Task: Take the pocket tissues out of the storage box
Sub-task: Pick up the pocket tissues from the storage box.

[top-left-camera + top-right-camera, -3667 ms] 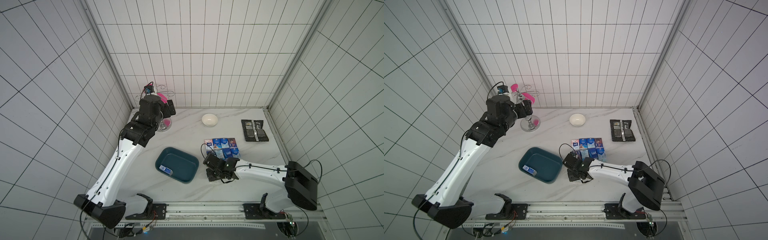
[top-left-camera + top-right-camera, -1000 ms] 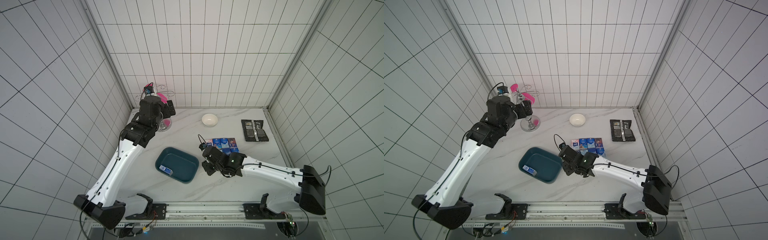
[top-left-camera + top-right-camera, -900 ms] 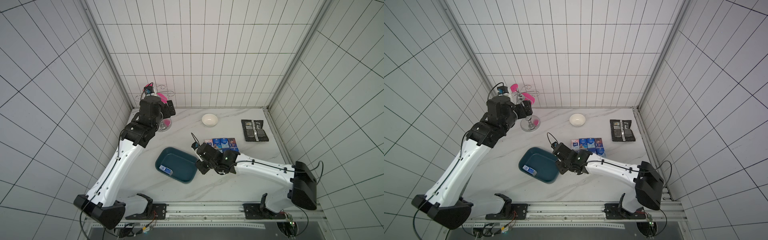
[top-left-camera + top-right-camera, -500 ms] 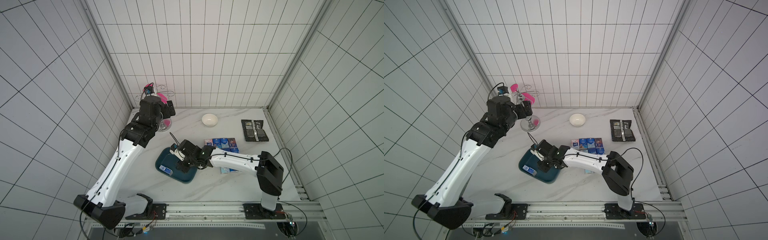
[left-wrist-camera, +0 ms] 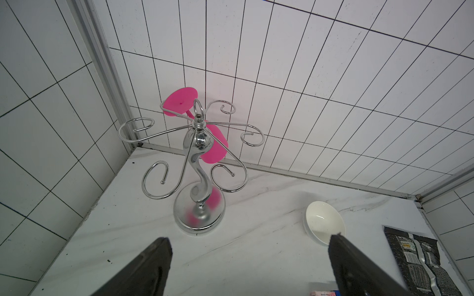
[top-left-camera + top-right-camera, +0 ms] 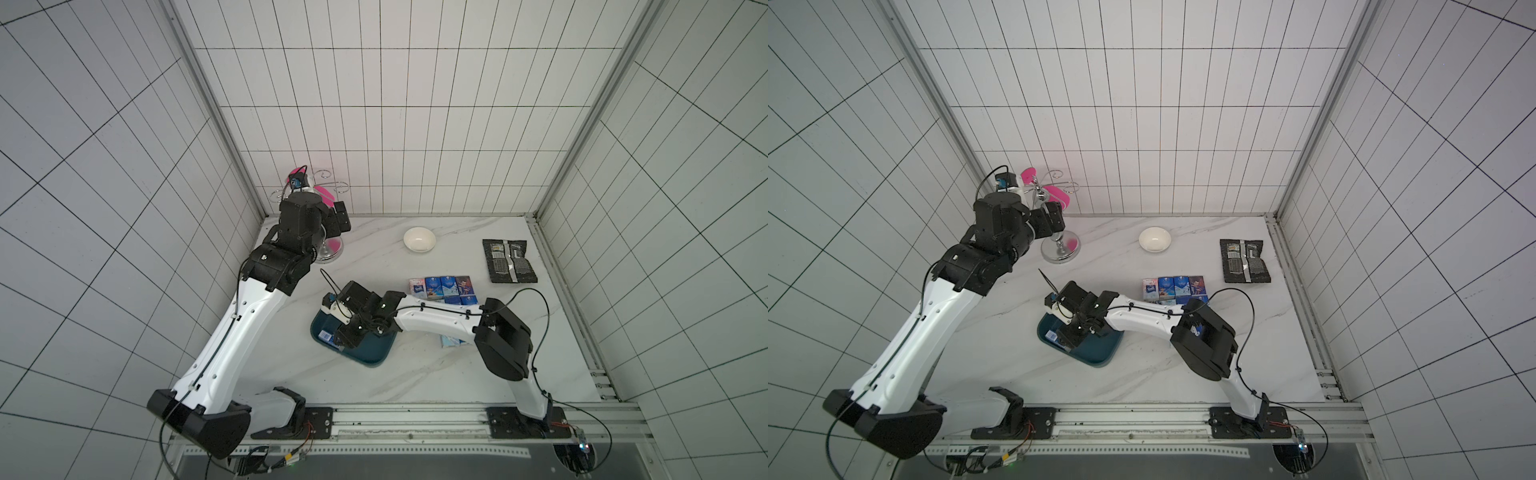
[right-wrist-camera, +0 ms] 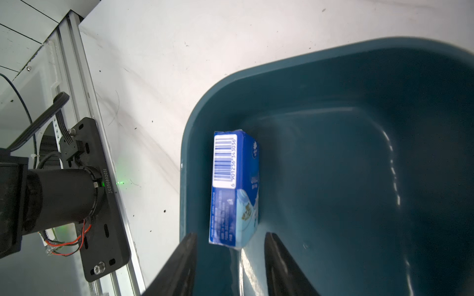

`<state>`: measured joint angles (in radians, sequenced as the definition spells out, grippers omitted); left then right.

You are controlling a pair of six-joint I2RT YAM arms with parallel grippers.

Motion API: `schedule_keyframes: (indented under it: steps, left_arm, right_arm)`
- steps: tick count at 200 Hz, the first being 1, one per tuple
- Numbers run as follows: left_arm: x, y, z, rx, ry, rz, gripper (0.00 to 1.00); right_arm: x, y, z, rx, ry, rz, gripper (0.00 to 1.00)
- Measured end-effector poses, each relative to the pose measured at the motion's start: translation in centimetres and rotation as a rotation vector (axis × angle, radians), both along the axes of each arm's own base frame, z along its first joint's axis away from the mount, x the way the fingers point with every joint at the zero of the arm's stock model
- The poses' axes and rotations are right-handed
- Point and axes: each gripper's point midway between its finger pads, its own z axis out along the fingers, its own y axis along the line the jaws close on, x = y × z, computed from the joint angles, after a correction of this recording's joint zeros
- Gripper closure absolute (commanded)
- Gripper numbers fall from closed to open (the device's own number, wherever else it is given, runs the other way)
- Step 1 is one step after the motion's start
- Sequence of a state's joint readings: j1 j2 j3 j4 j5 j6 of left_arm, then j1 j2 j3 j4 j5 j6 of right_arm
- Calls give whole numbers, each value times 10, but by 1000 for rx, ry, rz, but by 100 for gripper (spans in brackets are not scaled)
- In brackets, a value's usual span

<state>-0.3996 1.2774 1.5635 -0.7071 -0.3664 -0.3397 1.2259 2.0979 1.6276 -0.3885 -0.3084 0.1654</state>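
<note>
Glossy marble table (image 6: 415,374), grey veins. Mid-table sits the teal box (image 6: 374,353): smooth plastic, shallow, rounded corners. Chrome wire rack (image 5: 197,153) in the far corner. L gripper (image 5: 250,238) hangs facing it, jaws spread wide, nothing btwn. Crinkly black foil packet (image 6: 509,262) and round white bowl (image 6: 419,240) lie further back. Soft rectangular blue packs (image 6: 442,286) are lined up on the table beside the box. One barcoded pack (image 7: 233,184) is left inside, against the box wall. I see the R gripper (image 7: 230,234) astride its near end, jaws released, gaps both sides.
</note>
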Motion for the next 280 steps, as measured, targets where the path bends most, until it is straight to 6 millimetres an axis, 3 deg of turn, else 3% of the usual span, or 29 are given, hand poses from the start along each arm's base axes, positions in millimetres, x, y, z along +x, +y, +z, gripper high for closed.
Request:
schedule_keyframes:
  steps: [100,147,185,246,280]
  left_arm:
    - [-1,0,-2,4,7,1,1]
    - [-1,1,-2,5,7,3,1]
    - [-1,2,-1,7,6,6,1]
    - [-1,2,0,6,3,6,1]
    - [-2,3,4,7,-4,8,1]
  right_arm:
    - [-3,5,-21,-23,37,10,59]
    - [-4,8,-23,-11,59,6,73]
    - [-4,12,-20,7,72,1,86]
    - [3,12,-13,42,74,-24,88]
    - [5,-2,9,76,63,-59,89]
